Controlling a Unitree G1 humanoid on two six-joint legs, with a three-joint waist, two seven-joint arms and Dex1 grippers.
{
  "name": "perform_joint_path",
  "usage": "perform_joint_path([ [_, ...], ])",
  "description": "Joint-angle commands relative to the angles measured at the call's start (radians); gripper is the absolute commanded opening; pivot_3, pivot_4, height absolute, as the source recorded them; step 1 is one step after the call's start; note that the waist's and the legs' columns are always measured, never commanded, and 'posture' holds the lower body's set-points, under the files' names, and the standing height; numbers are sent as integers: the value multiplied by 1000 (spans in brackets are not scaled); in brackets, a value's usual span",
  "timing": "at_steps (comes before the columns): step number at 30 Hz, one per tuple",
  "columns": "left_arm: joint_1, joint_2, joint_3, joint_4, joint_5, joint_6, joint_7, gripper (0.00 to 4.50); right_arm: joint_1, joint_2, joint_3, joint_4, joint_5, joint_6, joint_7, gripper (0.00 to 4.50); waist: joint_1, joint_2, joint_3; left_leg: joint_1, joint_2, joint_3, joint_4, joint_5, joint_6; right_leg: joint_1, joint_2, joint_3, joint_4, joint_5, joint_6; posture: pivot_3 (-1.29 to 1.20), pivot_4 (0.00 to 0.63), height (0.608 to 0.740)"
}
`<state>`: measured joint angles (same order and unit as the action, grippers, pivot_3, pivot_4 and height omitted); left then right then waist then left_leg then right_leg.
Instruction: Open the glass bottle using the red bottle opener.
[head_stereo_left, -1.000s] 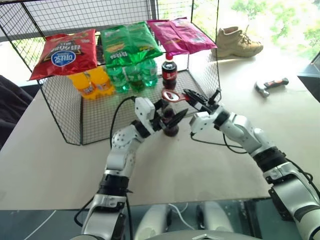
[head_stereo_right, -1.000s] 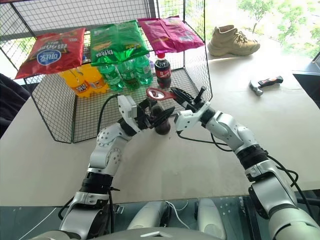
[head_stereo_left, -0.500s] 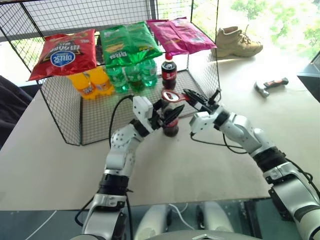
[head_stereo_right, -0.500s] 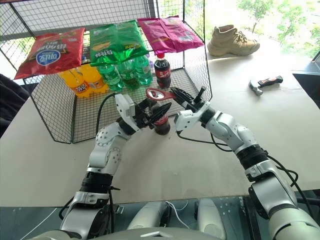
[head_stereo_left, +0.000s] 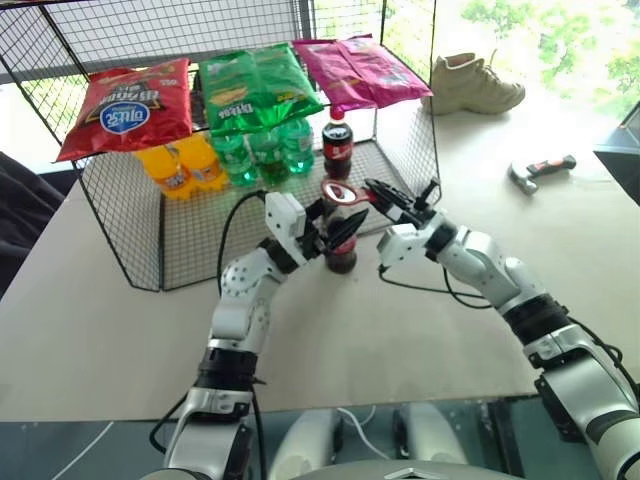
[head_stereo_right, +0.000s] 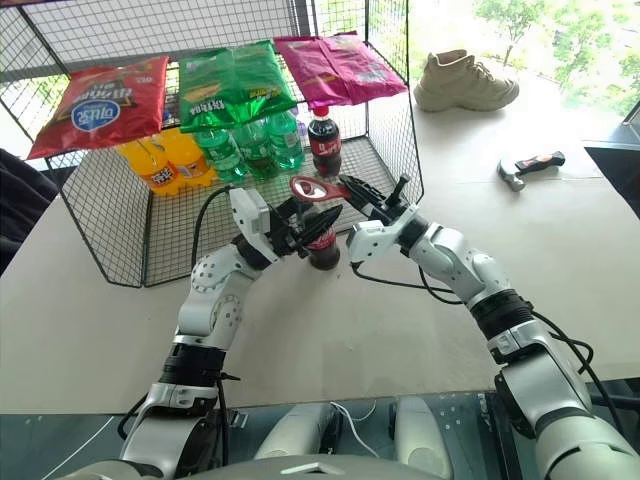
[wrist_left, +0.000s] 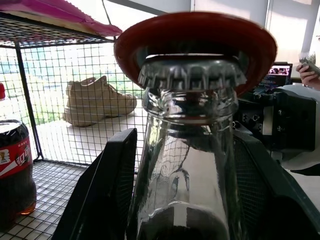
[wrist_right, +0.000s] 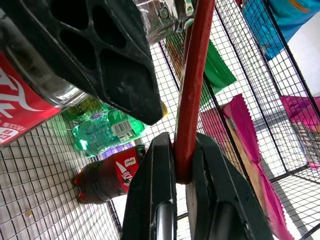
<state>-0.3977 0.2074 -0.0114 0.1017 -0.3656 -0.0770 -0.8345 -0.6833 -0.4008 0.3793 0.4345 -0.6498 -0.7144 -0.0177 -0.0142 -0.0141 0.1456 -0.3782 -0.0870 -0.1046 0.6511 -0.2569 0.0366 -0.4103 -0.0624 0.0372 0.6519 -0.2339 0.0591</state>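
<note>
Red bottle opener (head_stereo_right: 318, 188), pinched in the right end effector (head_stereo_right: 362, 203), caps the glass bottle (head_stereo_right: 322, 244) clasped by the left end effector (head_stereo_right: 300, 229).

Little legible. White script on the red label of the glass bottle (wrist_right: 20, 107), cut off and unreadable, seen from the right wrist. White characters on the red label of the plastic cola bottle (wrist_left: 15, 165), too small to make out. A round blue-and-white logo on the red snack bag (head_stereo_left: 128, 108), lettering not readable. Yellow printing on the green snack bag (head_stereo_left: 255, 88) and markings on the pink snack bag (head_stereo_left: 365, 70), both illegible.
</note>
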Motion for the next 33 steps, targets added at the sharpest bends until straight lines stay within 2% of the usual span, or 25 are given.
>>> perform_joint_path([
  [1, -3, -5, -22, -1, 9, -11, -6, 2236, 15, 18, 50, -8, -8, -33, 38, 0, 0, 0, 0, 0, 0, 0, 0, 0, 0, 0, 0, 0, 0, 0, 0, 0, 150, 740],
  [8, -2, -7, -25, -3, 8, -7, -5, 2236, -10, -6, 34, 1, -29, -35, 29, 0, 0, 0, 0, 0, 0, 0, 0, 0, 0, 0, 0, 0, 0, 0, 0, 0, 150, 740],
  [19, -14, -18, -34, 14, 10, -6, -11, 2236, -155, -162, 7, 61, -61, -132, 41, 0, 3, 0, 0, -1, 0, 0, -1, 0, 0, 0, 0, -1, -2, 0, 0, 0, 150, 740],
  [33, -6, -22, -39, 12, 11, -9, -6, 2236, -269, -212, 5, 153, -98, -177, -1, 0, 3, 0, 0, -2, 0, 0, -1, 0, 0, 0, 0, -1, -4, 0, 0, 0, 150, 740],
])
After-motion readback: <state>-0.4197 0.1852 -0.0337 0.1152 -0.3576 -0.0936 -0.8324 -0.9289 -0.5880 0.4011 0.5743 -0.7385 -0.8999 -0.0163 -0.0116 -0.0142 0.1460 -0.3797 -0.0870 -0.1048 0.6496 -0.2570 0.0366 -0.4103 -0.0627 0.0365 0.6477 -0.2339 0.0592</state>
